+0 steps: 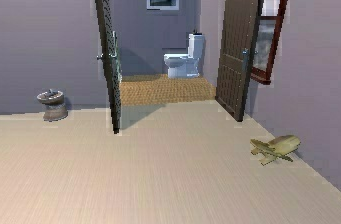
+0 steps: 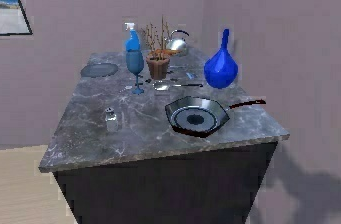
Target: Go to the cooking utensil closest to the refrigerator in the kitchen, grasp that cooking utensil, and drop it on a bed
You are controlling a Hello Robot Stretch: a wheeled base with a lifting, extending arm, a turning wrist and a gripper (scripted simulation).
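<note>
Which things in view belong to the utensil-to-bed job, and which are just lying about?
Job:
- pan, probably the cooking utensil to grasp
- counter it lies on

Lying about:
- blue vase
- spray bottle
- potted plant
- plate
- toilet beyond the doorway
- wooden thing on the floor

The dark marble bench [image 2: 88, 130] carries a black frying pan [image 2: 195, 116] near its front right corner, with a small clear shaker [image 2: 111, 117] to the left. Farther back stand a blue vase [image 2: 220, 68], a potted plant [image 2: 158, 62], a blue spray bottle [image 2: 132, 42] and a grey plate [image 2: 100, 70]. The pale floor [image 1: 128, 170] bears a grey bin [image 1: 51, 103] and a low wooden object [image 1: 277, 149].
</note>
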